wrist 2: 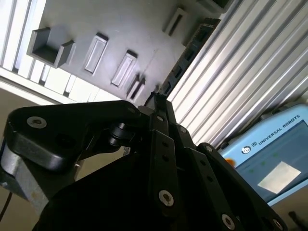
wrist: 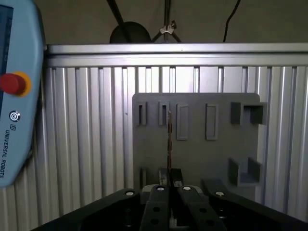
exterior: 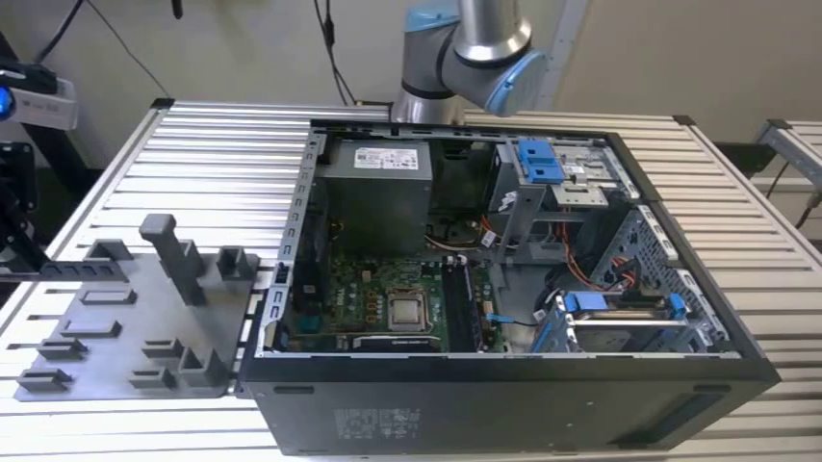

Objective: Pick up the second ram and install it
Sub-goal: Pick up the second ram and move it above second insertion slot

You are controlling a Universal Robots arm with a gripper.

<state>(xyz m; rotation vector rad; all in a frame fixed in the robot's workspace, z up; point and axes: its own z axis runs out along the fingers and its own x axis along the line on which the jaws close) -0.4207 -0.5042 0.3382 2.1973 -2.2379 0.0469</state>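
Pincer (wrist: 170, 178) grips the second ram (wrist: 169, 139) edge-on over grey tray (wrist: 202, 159).

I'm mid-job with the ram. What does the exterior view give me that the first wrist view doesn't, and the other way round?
Exterior view, not the first wrist view: the open computer case, its motherboard and the robot arm. First wrist view, not the exterior view: the gripper shut on the second ram, which is seen edge-on, and the teach pendant. Both: the grey tray and the slatted table.
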